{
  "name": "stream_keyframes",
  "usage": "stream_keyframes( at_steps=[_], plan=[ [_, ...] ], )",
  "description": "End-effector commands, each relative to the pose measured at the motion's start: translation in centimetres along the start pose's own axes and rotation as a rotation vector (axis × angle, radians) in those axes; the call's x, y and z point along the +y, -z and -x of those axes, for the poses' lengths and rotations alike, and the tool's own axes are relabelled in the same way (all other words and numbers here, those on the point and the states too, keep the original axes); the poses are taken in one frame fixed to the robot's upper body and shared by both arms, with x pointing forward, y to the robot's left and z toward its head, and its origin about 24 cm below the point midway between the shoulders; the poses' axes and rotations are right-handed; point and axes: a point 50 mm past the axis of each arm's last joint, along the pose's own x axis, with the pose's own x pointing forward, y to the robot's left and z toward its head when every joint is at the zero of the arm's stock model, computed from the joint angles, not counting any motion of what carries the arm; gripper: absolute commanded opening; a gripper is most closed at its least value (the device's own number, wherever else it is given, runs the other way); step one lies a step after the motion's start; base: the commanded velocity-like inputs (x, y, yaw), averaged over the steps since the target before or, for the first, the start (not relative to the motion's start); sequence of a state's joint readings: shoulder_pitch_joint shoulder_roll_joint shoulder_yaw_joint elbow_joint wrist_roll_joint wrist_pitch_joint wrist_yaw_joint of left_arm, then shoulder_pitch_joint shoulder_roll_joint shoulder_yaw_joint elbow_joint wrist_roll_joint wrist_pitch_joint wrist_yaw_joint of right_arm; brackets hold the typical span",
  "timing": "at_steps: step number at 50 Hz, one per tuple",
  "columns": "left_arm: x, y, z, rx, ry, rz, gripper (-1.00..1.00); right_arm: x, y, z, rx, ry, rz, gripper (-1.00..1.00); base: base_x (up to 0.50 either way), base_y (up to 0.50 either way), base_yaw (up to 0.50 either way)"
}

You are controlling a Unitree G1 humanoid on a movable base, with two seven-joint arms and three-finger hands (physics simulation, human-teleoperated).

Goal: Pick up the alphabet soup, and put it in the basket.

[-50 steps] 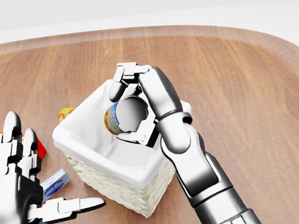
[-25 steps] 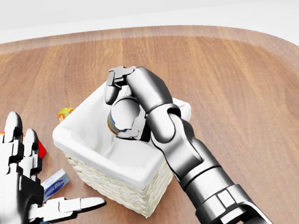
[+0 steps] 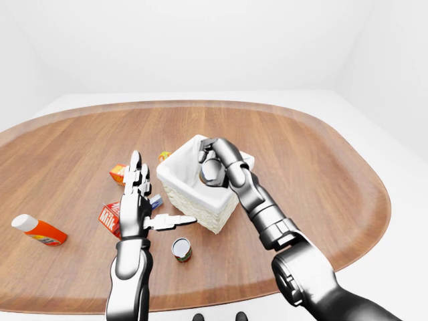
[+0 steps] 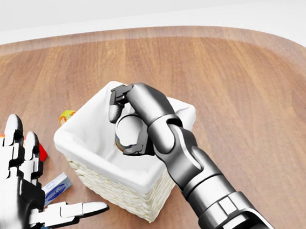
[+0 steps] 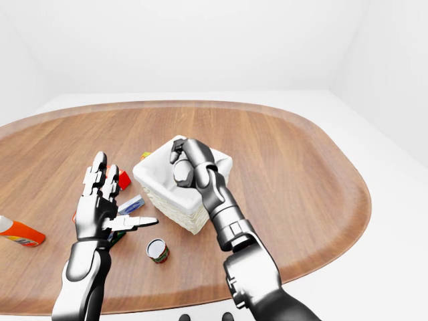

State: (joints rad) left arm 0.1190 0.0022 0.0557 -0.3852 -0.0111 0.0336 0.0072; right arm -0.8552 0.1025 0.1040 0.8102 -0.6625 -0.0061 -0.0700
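The alphabet soup can (image 4: 128,132) shows mostly its grey end and is held low inside the white-lined wicker basket (image 4: 123,196) at the middle of the head view. My right hand (image 4: 124,122) reaches over the basket's right rim and its fingers are shut round the can. Most of the can's label is hidden by the fingers. My left hand (image 4: 34,180) is open and empty, fingers spread, left of the basket above the table.
A second can (image 3: 181,249) stands below the basket. A milk carton (image 3: 110,215), a blue-white box (image 4: 56,187), a red pack (image 4: 40,152) and an orange item (image 4: 65,116) lie left of the basket. An orange bottle (image 3: 39,230) lies far left.
My right hand has lowered the can down into the basket and curled further over it. The left hand and the basket have not moved.
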Motion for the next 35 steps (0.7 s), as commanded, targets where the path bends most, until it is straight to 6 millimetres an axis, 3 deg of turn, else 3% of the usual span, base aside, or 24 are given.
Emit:
stream_keyframes(
  at_steps=[1,32,33,34,35],
  plan=[
    [0.03,0.03,0.01,0.001,0.000,-0.001,1.00,0.12,-0.18,-0.07,-0.006,0.006,-0.008,-1.00,0.00,0.00,0.00],
    [-0.08,0.05,0.10,0.002,0.002,-0.002,1.00,-0.37,-0.09,-0.37,0.005,0.027,0.029,-1.00,0.00,0.00,0.00],
    [-0.09,0.07,0.11,0.003,0.002,-0.002,1.00,-0.37,-0.04,-0.37,0.007,0.027,0.030,-0.91,0.00,0.00,0.00],
    [-0.11,0.10,0.12,0.004,0.003,-0.002,1.00,-0.37,0.03,-0.35,0.009,0.027,0.030,-0.57,0.00,0.00,0.00],
    [-0.11,0.10,0.12,0.004,0.003,-0.002,1.00,-0.37,0.03,-0.35,0.009,0.027,0.030,-0.57,0.00,0.00,0.00]
  ],
)
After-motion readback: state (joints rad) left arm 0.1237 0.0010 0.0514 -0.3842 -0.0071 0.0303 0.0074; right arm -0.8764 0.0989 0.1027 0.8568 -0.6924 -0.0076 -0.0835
